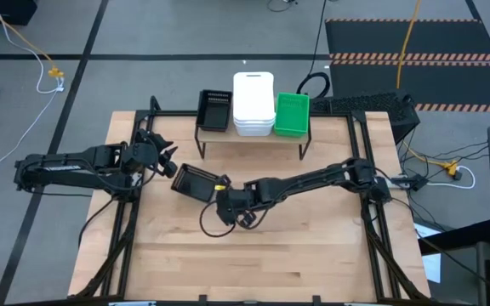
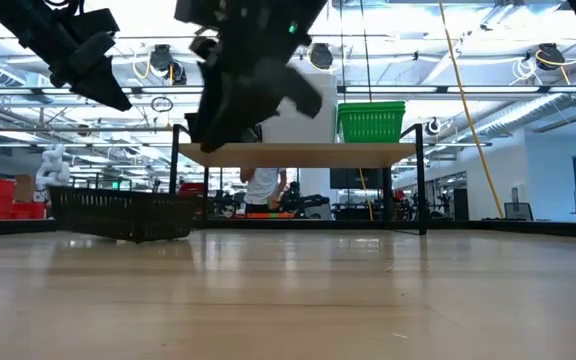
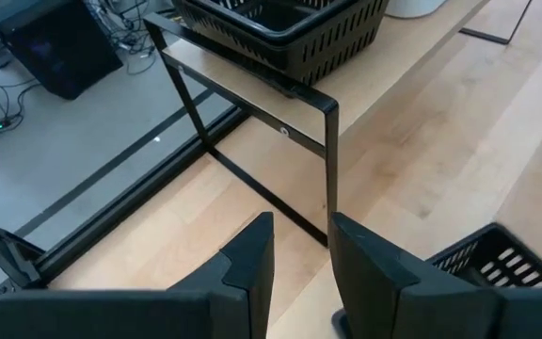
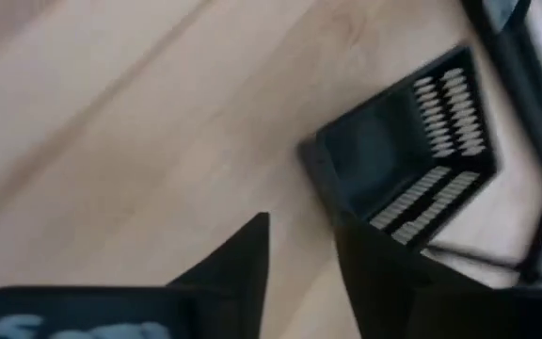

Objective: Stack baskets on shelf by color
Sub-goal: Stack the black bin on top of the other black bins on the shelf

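The shelf (image 1: 253,138) stands at the table's far side. On it sit a black mesh basket (image 1: 213,110), a stack of white baskets (image 1: 253,104) and a green basket (image 1: 292,114). Another black mesh basket (image 1: 194,183) rests flat on the table in front of the shelf's left end (image 2: 118,213). My right gripper (image 1: 218,195) hovers open above the table at this basket's near right corner (image 4: 332,202), touching nothing. My left gripper (image 1: 167,161) is open in the air just left of the basket, pointing toward the shelf's left leg (image 3: 330,160).
Black frame rails run along the table's left and right sides (image 1: 122,212). The wide near half of the tabletop (image 1: 253,263) is bare wood. Cables lie on the floor beyond the table. A person stands far behind the shelf (image 2: 261,190).
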You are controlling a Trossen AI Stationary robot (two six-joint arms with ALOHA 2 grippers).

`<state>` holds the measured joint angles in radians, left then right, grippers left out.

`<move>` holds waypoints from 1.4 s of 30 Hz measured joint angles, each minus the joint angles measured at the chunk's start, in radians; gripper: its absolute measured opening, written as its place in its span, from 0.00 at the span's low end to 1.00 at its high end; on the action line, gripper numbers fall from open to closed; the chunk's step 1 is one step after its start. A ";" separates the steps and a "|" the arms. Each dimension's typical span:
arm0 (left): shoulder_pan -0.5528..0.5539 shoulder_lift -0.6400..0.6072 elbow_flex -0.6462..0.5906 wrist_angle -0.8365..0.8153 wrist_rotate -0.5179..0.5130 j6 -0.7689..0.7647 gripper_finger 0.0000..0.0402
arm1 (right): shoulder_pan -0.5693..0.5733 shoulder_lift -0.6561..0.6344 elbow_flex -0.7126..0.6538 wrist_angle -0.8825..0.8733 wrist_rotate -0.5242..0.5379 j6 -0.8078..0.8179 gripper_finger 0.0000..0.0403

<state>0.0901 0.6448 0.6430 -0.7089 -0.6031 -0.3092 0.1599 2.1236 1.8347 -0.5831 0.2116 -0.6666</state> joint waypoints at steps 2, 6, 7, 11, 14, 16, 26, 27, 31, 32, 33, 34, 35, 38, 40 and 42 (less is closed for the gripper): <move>0.001 0.000 0.000 0.001 0.000 0.001 0.26 | -0.011 0.011 0.000 0.047 0.001 -0.099 0.33; 0.002 0.000 0.000 0.007 0.000 0.011 0.26 | -0.051 0.034 0.000 0.190 -0.010 -0.230 0.38; 0.002 0.000 0.000 0.008 0.000 0.011 0.26 | -0.065 0.035 0.000 0.210 -0.028 -0.249 0.39; 0.002 0.000 0.000 0.006 0.000 0.008 0.26 | -0.125 0.050 0.001 0.216 -0.116 -0.278 0.38; 0.002 0.000 0.000 0.008 0.000 0.007 0.26 | -0.168 0.074 0.000 0.186 -0.177 -0.281 0.37; 0.003 0.001 0.000 0.018 -0.001 0.008 0.26 | -0.191 0.087 0.000 0.188 -0.211 -0.282 0.37; 0.007 0.001 0.000 0.033 -0.006 -0.006 0.26 | -0.226 0.155 0.000 0.237 -0.322 -0.289 0.35; 0.009 0.001 0.000 0.033 -0.008 -0.006 0.26 | -0.226 0.160 0.000 0.236 -0.323 -0.288 0.34; 0.010 0.001 0.000 0.032 -0.008 -0.015 0.26 | -0.224 0.170 0.000 0.236 -0.351 -0.268 0.24; 0.010 0.001 0.000 0.032 -0.008 -0.016 0.26 | -0.224 0.170 0.000 0.238 -0.370 -0.249 0.19; 0.010 0.001 0.000 0.031 -0.008 -0.019 0.26 | -0.224 0.170 0.000 0.239 -0.389 -0.232 0.14; 0.010 0.001 0.000 0.028 -0.008 -0.021 0.26 | -0.224 0.163 0.000 0.234 -0.407 -0.217 0.08; 0.010 0.001 0.000 0.026 -0.008 -0.024 0.26 | -0.224 0.154 0.000 0.222 -0.428 -0.208 0.04; 0.010 0.001 0.000 0.003 -0.008 -0.035 0.26 | -0.217 0.112 0.000 0.207 -0.503 -0.163 0.02; 0.010 0.001 0.000 -0.017 -0.008 -0.045 0.26 | -0.208 0.070 0.000 0.203 -0.536 -0.116 0.01; 0.010 0.001 0.000 -0.045 -0.008 -0.061 0.26 | -0.197 0.024 0.000 0.196 -0.566 -0.076 0.01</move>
<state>0.0996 0.6456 0.6430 -0.7539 -0.6108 -0.3706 -0.0372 2.1475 1.8347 -0.3871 -0.3542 -0.7424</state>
